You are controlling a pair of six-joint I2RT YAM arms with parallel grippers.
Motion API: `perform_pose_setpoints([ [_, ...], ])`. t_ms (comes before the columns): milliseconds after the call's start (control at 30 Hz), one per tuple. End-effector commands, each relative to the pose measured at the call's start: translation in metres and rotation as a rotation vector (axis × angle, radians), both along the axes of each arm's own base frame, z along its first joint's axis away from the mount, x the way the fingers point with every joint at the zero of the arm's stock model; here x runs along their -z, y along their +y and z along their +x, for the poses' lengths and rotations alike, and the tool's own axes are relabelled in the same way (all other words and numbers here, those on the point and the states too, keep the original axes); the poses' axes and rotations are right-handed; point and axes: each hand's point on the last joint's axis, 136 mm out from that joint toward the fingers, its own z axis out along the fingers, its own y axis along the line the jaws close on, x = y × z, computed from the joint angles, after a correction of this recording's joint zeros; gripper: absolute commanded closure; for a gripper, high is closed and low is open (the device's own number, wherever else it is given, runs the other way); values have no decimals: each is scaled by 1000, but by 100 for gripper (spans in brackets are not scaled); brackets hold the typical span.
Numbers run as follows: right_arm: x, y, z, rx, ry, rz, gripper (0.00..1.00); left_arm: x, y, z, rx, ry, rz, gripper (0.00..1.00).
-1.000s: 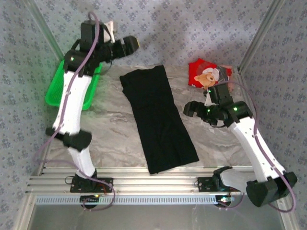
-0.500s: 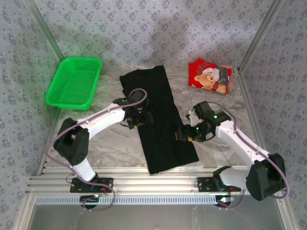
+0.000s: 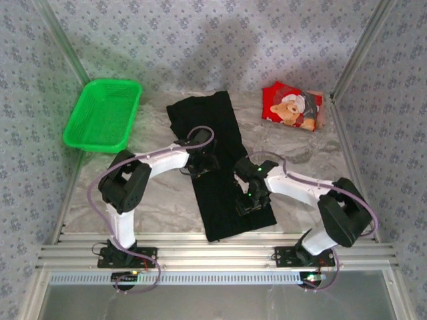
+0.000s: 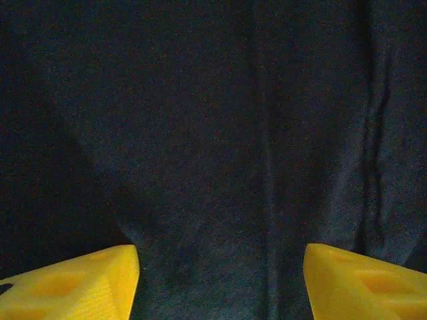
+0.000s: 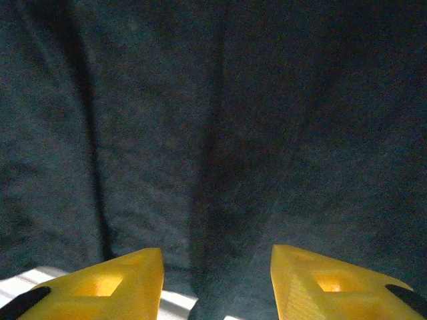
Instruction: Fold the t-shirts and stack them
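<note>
Left tool [image 3: 200,163] and right tool [image 3: 245,203]: both spread, low over the black t-shirt [image 3: 220,200] lying lengthwise on the middle of the desk [image 3: 167,200] | red packet [image 3: 292,107]: far right | risk: uneven pinches may catch one layer only, skewing the fold; dragging could bunch cloth

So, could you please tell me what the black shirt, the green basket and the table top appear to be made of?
Black shirt: soft matte cloth, probably cotton knit; it lies limp with shallow creases, and the wrist views show a fine fabric grain.
Green basket: moulded plastic, bright and slightly glossy, with what look like mesh walls.
Table top: grey, veined marble look, possibly a printed sheet rather than stone.
</note>
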Motion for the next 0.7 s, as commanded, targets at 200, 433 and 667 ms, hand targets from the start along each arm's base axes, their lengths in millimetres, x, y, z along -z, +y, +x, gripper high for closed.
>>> perform_pose_setpoints([
  [200, 10, 4, 15, -91, -86, -169, 63, 35, 8, 22, -31, 29, 17, 36],
  [433, 1, 33, 12, -107, -79, -141, 79, 29, 1, 46, 32, 9, 20, 37],
  [667, -8, 72, -6, -120, -31, -37, 79, 21, 9, 40, 31, 17, -11, 37],
])
